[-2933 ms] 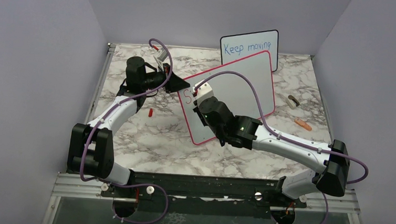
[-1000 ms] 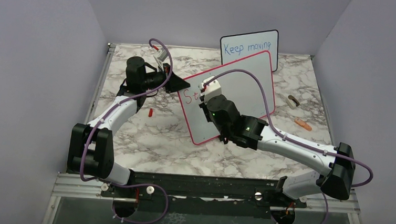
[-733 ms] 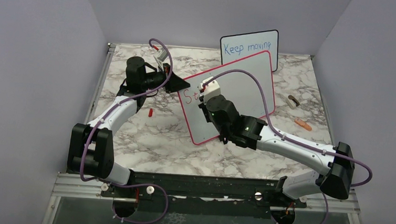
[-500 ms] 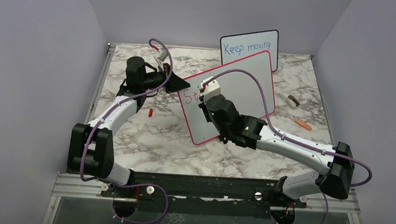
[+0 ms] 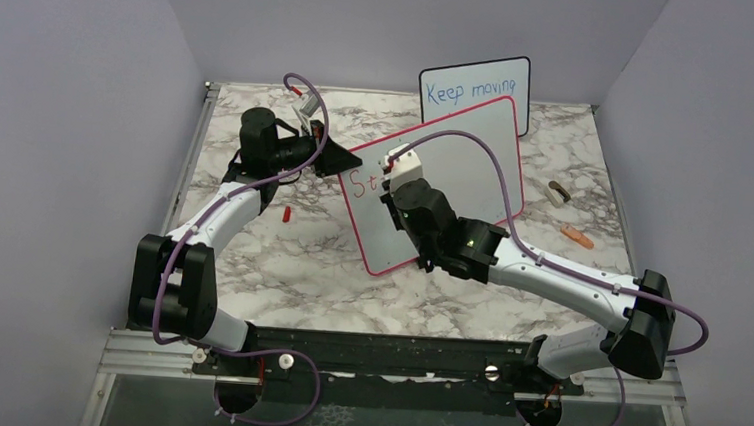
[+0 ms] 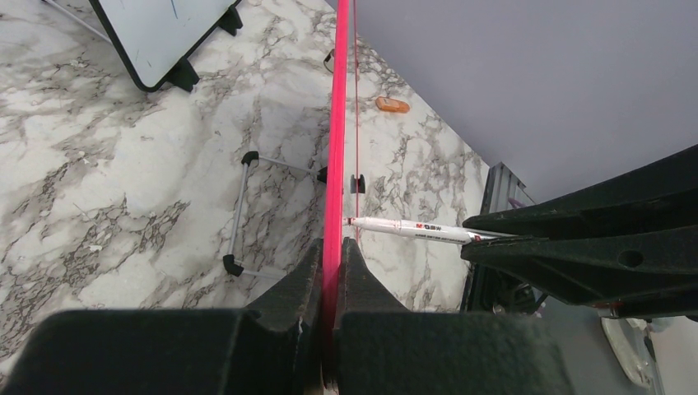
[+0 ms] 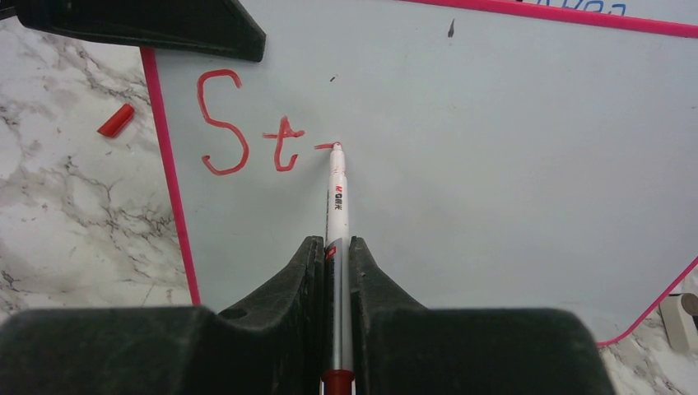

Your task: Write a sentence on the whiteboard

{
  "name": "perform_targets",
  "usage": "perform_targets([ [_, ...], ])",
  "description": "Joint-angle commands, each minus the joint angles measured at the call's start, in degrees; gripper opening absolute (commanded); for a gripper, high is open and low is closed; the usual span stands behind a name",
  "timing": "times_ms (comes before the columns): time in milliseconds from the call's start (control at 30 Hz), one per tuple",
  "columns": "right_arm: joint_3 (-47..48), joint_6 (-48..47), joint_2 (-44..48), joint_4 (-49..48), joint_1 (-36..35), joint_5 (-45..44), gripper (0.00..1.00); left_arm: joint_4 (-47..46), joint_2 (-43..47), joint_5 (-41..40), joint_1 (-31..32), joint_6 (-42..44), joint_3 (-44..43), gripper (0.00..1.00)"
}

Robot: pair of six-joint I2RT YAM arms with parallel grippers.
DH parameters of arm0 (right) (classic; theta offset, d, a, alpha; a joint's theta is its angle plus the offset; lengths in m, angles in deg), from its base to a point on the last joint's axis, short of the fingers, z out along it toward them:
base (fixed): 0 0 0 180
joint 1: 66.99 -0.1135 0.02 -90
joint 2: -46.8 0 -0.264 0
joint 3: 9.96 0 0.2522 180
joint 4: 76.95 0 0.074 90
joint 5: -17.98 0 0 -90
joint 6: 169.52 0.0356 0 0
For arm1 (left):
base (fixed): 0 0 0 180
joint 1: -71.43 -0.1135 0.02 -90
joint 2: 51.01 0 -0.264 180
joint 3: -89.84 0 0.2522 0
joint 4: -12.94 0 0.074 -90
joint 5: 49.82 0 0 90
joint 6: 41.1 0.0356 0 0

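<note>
My left gripper (image 6: 332,257) is squeezed tight on the pink edge of the whiteboard (image 5: 455,183), which stands propped up in the middle of the bench (image 5: 280,256). That camera sees the board only from the side, as a thin pink line. My right gripper (image 7: 336,247) is closed around the marker (image 7: 337,189), and its tip touches the board. Only this camera shows the sentence (image 7: 247,144) well: a red "St" and a short dash. From above, the gripper covers the dash.
</note>
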State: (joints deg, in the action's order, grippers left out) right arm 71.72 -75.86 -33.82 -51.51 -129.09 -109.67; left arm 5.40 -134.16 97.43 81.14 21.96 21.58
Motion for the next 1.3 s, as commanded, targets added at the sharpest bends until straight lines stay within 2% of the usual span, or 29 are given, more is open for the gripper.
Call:
perform_targets([
  [0,0.37,0.82,-0.57,0.06,0.71,-2.83,0.01,2.73,-1.48,1.89,1.49,1.45,1.33,0.00],
  [833,1.93,-1.15,-2.02,-3.91,0.76,-0.60,0.00,2.75,-1.40,2.16,1.46,1.45,1.24,0.00],
  [1267,2.47,-1.63,-2.17,-2.11,0.76,4.68,0.00,2.75,-1.40,2.07,1.45,1.45,1.24,0.00],
])
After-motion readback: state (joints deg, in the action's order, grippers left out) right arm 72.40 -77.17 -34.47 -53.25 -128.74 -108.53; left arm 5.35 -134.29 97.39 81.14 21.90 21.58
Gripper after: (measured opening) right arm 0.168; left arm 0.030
